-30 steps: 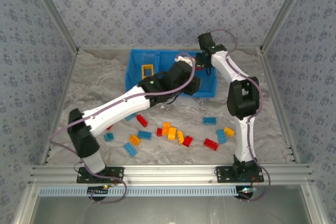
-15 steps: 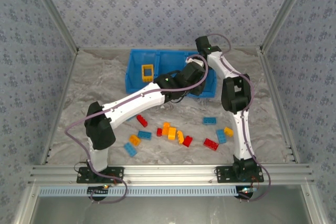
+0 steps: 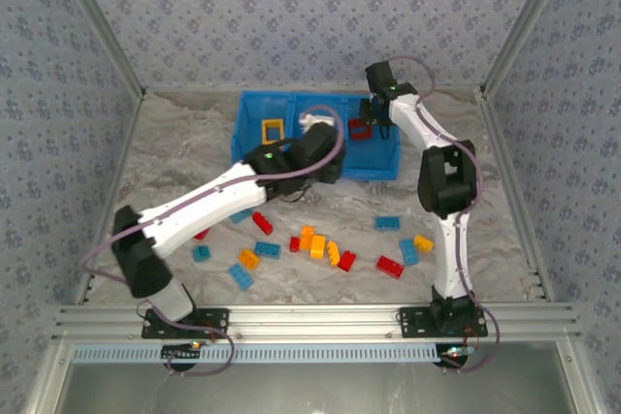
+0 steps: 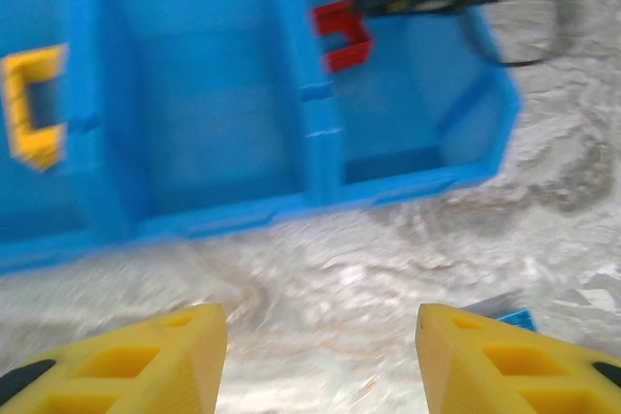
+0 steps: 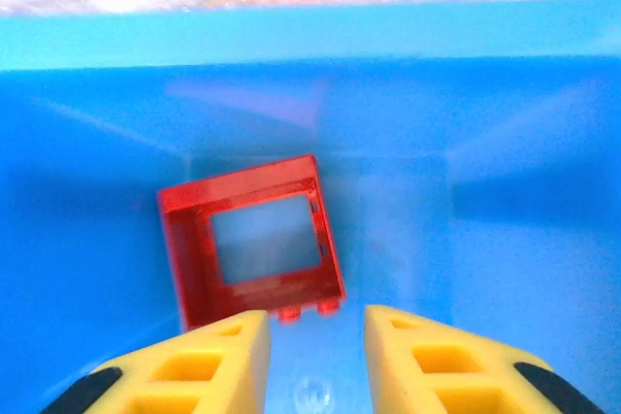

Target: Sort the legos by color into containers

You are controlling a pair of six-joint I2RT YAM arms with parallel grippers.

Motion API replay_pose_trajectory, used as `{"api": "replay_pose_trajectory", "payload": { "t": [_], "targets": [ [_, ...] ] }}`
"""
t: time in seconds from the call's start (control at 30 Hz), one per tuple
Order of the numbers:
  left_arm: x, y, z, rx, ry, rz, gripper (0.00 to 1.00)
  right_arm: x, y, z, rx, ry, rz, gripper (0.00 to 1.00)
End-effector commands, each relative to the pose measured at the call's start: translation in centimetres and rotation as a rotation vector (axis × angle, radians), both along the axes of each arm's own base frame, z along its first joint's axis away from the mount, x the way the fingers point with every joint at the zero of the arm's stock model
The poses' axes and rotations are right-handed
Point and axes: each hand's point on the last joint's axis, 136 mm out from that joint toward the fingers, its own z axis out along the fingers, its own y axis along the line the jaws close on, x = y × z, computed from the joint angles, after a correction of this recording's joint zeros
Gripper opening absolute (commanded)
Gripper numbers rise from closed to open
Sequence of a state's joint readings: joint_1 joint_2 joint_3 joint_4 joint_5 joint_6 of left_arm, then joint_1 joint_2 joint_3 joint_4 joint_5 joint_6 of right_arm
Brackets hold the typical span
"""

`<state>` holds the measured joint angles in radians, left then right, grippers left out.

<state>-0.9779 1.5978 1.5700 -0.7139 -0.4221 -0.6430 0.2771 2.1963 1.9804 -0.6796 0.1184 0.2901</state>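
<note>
In the top view the blue bin (image 3: 380,170) sits at 12 o'clock on the table, with its three compartments running side by side from 9 to 3 o'clock. A red frame (image 3: 360,123) lies flat in the compartment at the 3 o'clock end, and a yellow frame (image 3: 274,123) lies in the one at the 9 o'clock end. The right gripper (image 5: 315,336) hangs over the red frame's compartment, its yellow fingers a little apart with nothing between them; the red frame (image 5: 243,184) rests on the bin floor just beyond the fingertips, towards 11 o'clock in the wrist view. The left gripper (image 4: 320,336) hovers at the bin's 6 o'clock side, its fingers spread wide and empty over bare table. The loose legos (image 3: 318,245), red, light blue and yellow, lie scattered on the table at 6 o'clock from the bin.
</note>
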Motion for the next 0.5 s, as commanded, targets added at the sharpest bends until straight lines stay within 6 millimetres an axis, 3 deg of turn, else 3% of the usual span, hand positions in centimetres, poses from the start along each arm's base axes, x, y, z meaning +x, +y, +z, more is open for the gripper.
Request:
{"api": "replay_pose_trajectory", "payload": {
  "t": [0.0, 0.1, 0.17, 0.23, 0.3, 0.4, 0.47],
  "targets": [
    [-1.1, 9.7, -2.2, 0.02, 0.119, 0.287, 0.55, -2.2, 0.6, 11.3, 0.014, -0.256, 0.006, 0.36],
    [-3.0, 16.3, -5.8, 0.014, 0.247, 0.456, 0.55, -6.3, 2.5, 14.8, 0.067, -0.354, 0.048, 0.42],
    [-4.6, 20.3, -8.0, 0.03, 0.315, 0.561, 0.55, -9.6, 5.2, 15.7, 0.111, -0.394, 0.12, 0.48],
    [-6.4, 23.1, -10.4, 0.029, 0.388, 0.641, 0.56, -13.1, 8.4, 15.3, 0.141, -0.405, 0.213, 0.54],
    [-8.0, 25.0, -12.4, 0.018, 0.443, 0.699, 0.57, -16.9, 12.2, 14.2, 0.201, -0.399, 0.33, 0.59],
    [-9.6, 26.2, -15.0, 0.001, 0.509, 0.739, 0.59, -22.9, 18.3, 12.7, 0.343, -0.35, 0.574, 0.65],
    [-10.2, 26.6, -16.5, 0.01, 0.552, 0.756, 0.61, -27.0, 21.2, 10.8, 0.368, -0.294, 0.727, 0.67]
  ]
}}
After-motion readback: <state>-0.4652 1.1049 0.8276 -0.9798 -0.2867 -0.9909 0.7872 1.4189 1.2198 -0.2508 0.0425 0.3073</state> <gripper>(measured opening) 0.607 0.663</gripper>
